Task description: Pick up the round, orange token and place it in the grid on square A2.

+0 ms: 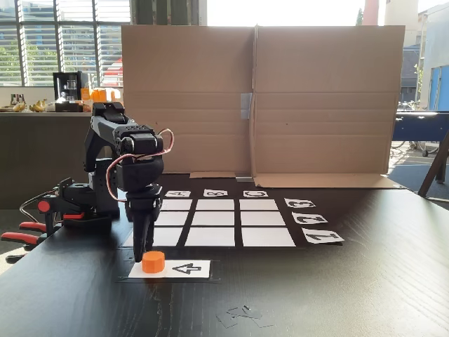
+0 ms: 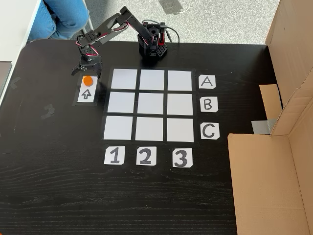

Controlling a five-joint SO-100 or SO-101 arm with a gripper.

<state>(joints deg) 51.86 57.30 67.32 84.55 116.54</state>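
The orange token stands on the end of a white card with a black arrow, to the left of the grid in the top view and in front of it in the other fixed view. My gripper points down right at the token, its jaws spread open and the tips down beside it, holding nothing. Square A2 is a bare white cell, level with label A and in line with label 2.
A tall cardboard wall stands along the table edge beyond the grid. The arm's base is clamped with red-handled clamps. A person's legs in jeans are beside the table corner. Tape marks lie near the front.
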